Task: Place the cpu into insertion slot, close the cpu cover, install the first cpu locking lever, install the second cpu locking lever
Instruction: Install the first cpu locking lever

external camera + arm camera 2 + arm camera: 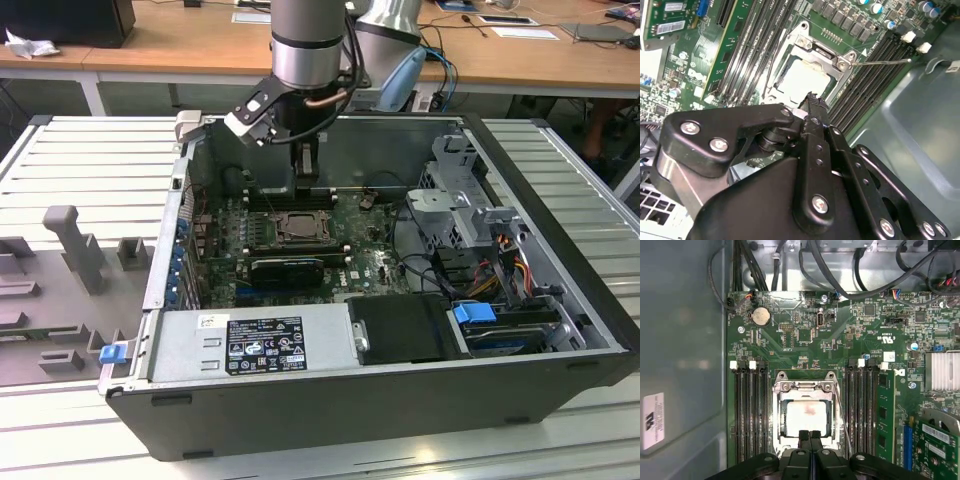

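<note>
The cpu (805, 416) lies flat in the insertion slot (300, 228), with the cpu cover (802, 386) lying down around it. The hand (810, 436) hangs just above one edge of the slot, its fingertips pressed together with nothing seen between them. The arm (308, 40) stands upright over the open computer case (560, 300), and the hand points straight down.

Robotics lab: opened computer case (400, 425) on slatted workbench (85, 155).
</note>
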Tool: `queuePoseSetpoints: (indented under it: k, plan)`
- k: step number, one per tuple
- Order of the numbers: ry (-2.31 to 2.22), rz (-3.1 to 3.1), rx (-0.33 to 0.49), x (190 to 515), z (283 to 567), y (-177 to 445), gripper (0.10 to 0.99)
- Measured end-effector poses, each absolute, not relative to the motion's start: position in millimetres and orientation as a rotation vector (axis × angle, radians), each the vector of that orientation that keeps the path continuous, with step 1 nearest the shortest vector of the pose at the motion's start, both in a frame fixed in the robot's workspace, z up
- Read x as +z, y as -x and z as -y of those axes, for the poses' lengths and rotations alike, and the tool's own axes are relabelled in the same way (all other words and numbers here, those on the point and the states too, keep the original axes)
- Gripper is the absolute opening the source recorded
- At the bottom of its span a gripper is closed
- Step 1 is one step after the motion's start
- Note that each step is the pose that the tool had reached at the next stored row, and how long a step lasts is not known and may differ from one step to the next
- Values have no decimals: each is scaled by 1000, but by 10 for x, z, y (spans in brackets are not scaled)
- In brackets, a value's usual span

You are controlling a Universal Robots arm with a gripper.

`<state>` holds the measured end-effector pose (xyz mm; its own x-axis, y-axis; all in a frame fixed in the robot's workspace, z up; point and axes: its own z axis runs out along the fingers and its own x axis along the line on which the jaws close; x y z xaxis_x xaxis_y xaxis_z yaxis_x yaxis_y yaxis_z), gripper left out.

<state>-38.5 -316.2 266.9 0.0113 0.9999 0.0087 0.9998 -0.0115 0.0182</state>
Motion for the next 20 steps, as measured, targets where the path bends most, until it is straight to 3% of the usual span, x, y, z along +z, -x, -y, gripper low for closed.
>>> queuePoseSetpoints:
  k: [4, 20]
  plan:
    - [-2229, -2204, 30, 2792, 3162, 386, 106]
    - [-1863, -2525, 31, 2794, 3162, 385, 106]
